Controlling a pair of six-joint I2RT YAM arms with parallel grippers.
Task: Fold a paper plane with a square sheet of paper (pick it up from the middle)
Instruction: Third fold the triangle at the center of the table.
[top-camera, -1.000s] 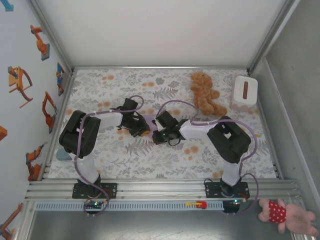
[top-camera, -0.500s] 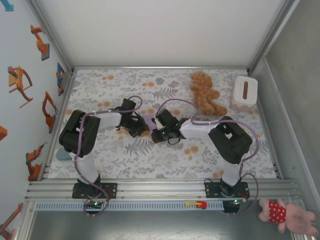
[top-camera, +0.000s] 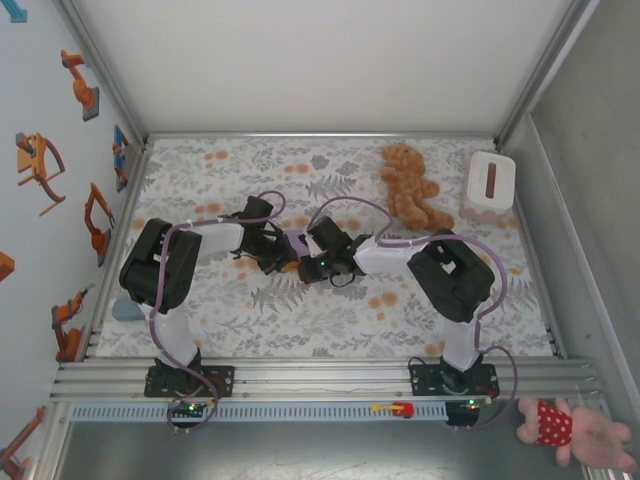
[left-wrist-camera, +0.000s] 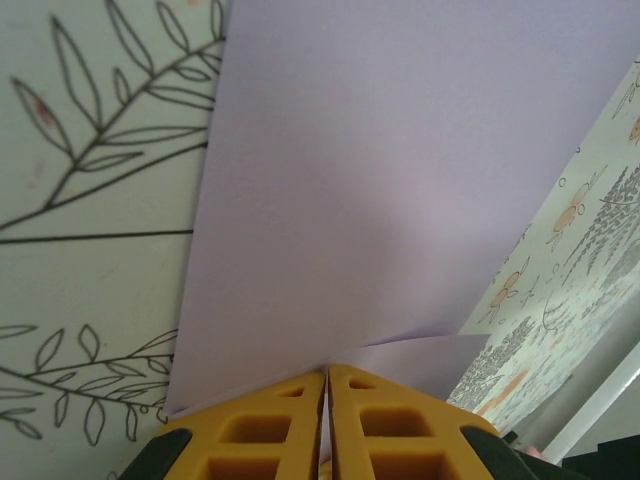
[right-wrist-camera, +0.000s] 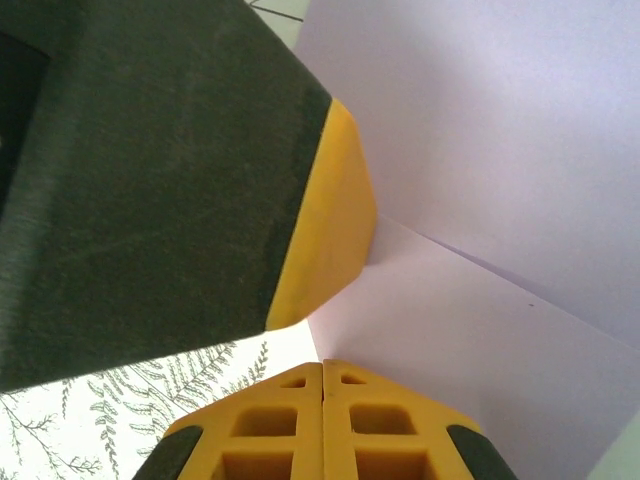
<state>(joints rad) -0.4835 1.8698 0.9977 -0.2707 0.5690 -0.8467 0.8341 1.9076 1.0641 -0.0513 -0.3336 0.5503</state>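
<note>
Left wall: orange and blue robot-arm decals (top-camera: 40, 165). A small blue object (top-camera: 126, 309) lies at the left edge of the desk (top-camera: 330, 320), which has a floral-patterned cover.

Left arm (top-camera: 160, 270): reaches from its base at the near edge toward the desk centre. On its wrist camera the left gripper (left-wrist-camera: 326, 392) has its yellow jaws pressed together. The near edge of the lavender sheet of paper (left-wrist-camera: 380, 180) runs into the seam between them, so they appear to be pinching it, though the contact itself is hidden at the frame edge.

Sheet: at mid-desk, between the two grippers. It is not flat. A broad upper panel rises away from the left jaws, and a second, smaller flap shows beneath it on the right. The right wrist camera shows a straight crease where two panels meet.

Right gripper (right-wrist-camera: 322, 378): its yellow jaws are pressed together, with the corner of the lower panel meeting their seam. One black-and-yellow finger (right-wrist-camera: 335, 190) of the left gripper stands just beside them, touching the sheet at the crease.

Right arm (top-camera: 455, 280): extends leftward from its base to the desk centre.

Far right of desk: a brown teddy bear (top-camera: 410, 187) lies beside a white rectangular box (top-camera: 488, 185), and both are well apart from the sheet. A pink plush toy (top-camera: 575, 430) lies off the desk at the near right corner
</note>
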